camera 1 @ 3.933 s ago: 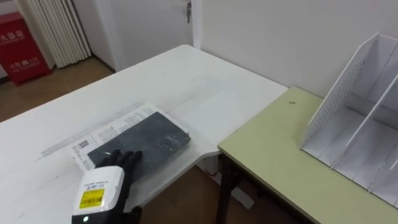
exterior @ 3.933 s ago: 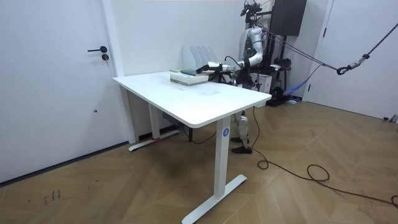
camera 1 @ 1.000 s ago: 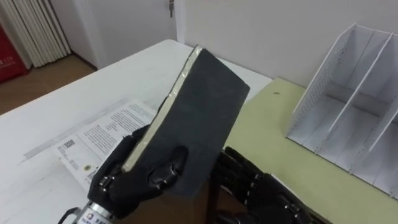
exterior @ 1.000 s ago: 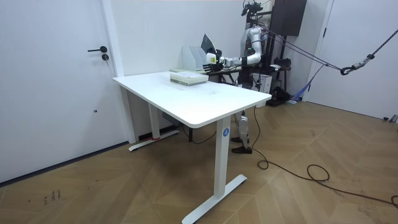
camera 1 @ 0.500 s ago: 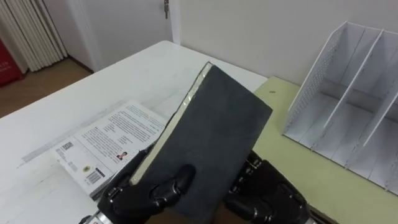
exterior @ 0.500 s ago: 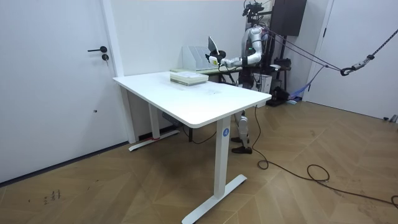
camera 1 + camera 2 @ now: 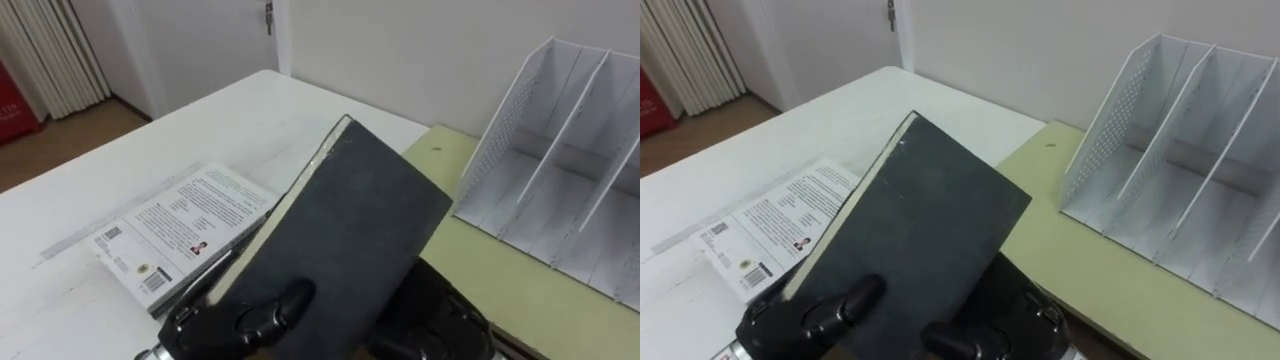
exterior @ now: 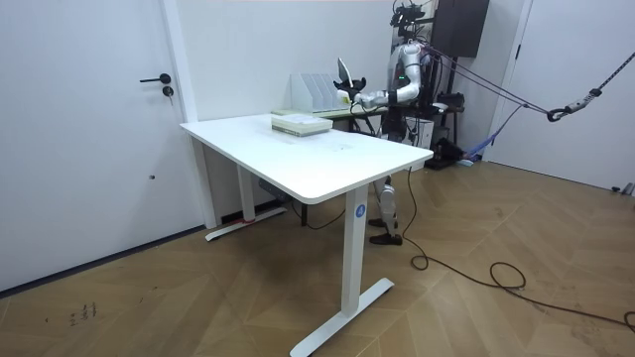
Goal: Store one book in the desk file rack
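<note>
The robot is standing at the far end of the white table (image 7: pixel 250 110) and is holding the dark book (image 7: pixel 340 230) in the air, tilted, with its top corner pointing toward the wall. The left hand (image 7: pixel 235 320) is gripping the book's lower end, thumb pressed across the cover and the other fingers curled behind it. The right hand (image 7: pixel 435 320) is sitting beneath the book's lower right edge; whether its fingers are closing on the book cannot be told. A white book (image 7: pixel 180 235) is lying flat on the table just left of the raised one. The file rack (image 7: pixel 560 150) is standing on the green desk (image 7: pixel 470 260) to the right, well apart from the book, its slots open. The carry appears to be in hand, with the insertion not yet begun. The next move is likely calling for swinging the book rightward, turning it upright to line up between two dividers, then sliding it down.
</note>
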Tool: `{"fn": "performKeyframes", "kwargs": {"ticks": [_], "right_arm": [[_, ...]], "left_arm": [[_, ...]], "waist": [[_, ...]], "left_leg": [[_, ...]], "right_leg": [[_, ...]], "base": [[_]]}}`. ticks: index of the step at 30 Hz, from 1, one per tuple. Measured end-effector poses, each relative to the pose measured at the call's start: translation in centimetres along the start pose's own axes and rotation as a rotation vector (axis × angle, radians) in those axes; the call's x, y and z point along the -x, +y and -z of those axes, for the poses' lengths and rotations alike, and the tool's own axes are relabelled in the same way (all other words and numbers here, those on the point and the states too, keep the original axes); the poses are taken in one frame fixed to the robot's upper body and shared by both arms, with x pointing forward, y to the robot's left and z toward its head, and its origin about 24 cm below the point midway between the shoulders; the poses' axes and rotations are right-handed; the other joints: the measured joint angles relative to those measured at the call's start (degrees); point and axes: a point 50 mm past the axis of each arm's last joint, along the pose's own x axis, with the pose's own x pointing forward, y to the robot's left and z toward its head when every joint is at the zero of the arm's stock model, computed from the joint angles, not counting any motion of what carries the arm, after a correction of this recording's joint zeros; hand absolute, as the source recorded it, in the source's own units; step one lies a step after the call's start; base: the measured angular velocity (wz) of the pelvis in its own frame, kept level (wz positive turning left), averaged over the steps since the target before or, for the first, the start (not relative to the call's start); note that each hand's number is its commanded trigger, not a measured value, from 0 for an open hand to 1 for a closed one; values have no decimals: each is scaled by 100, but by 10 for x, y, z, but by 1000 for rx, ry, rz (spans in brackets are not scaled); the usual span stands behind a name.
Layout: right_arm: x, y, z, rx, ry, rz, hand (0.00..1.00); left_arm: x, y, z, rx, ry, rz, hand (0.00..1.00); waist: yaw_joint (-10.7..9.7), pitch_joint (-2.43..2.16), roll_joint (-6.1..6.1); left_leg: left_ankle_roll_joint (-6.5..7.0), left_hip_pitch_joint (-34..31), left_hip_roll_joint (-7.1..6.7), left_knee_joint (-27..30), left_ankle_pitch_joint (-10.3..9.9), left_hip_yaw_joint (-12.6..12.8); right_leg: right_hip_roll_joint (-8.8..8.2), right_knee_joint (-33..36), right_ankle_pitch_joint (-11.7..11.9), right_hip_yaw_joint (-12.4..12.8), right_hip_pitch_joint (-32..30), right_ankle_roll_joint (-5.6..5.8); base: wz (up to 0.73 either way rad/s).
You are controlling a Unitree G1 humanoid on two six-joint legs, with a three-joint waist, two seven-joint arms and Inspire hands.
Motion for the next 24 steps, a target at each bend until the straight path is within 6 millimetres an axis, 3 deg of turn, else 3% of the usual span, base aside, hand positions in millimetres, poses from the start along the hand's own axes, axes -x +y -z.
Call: {"fn": "performKeyframes", "kwargs": {"ticks": [11,24], "right_arm": [[1,6,-5,-67,6,-44,0],[9,5,-15,-56,23,-38,0]], "left_arm": [[6,5,3,98,21,5,100],[12,10,-9,44,77,29,100]], "waist": [[9,-9,33],[52,-17,75]], "left_leg": [[-3,-50,3,55,-7,-1],[-10,-40,7,65,-10,-2]], "right_leg": [[3,65,-5,17,-9,-7],[3,88,-16,11,-21,-18]], "base": [[0],[0]]}}
